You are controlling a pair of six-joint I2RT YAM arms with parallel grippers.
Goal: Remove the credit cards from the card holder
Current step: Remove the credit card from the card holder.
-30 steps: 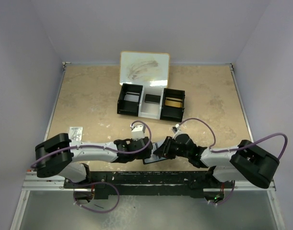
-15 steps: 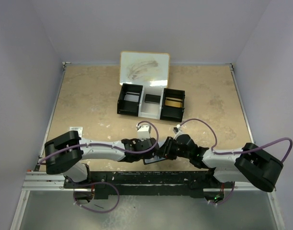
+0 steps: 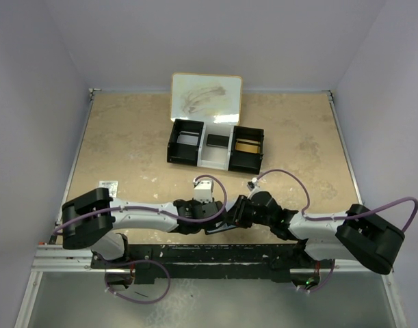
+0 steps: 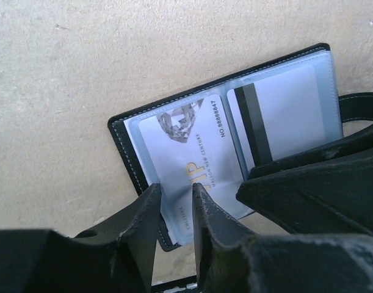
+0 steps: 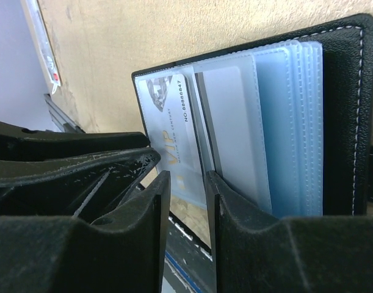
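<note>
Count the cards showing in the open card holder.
2: a VIP card in one sleeve of the card holder, and a magnetic-stripe card in the facing sleeve. Sleeves stacked behind may hide more.

Left arm and right arm both stretched low, reaching inward from their bases, with the wrists meeting at center. Left gripper angled down, fingers a narrow gap apart. Right gripper just beside it and facing it, fingers also slightly parted.
</note>
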